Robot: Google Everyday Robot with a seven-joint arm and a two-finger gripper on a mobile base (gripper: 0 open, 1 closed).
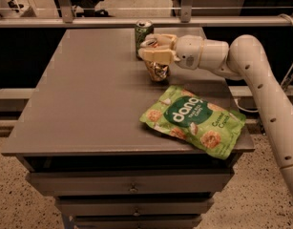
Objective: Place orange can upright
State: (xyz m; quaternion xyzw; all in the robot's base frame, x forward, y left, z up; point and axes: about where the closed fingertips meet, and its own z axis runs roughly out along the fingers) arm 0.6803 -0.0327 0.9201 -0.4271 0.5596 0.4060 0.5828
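Observation:
The orange can [158, 70] is orange-brown with a mottled golden pattern. It leans to the left on the grey table [88, 104], right of centre towards the back. My gripper [155, 51] comes in from the right and is shut on the top of the orange can, hiding its upper part. The can's base appears to rest on the table top. The white arm [241, 61] stretches back to the right edge of the view.
A green can with a silver top [143, 35] stands upright just behind the gripper. A green snack bag [193, 120] lies flat at the table's front right corner. A metal railing runs behind the table. Drawers sit under the table top.

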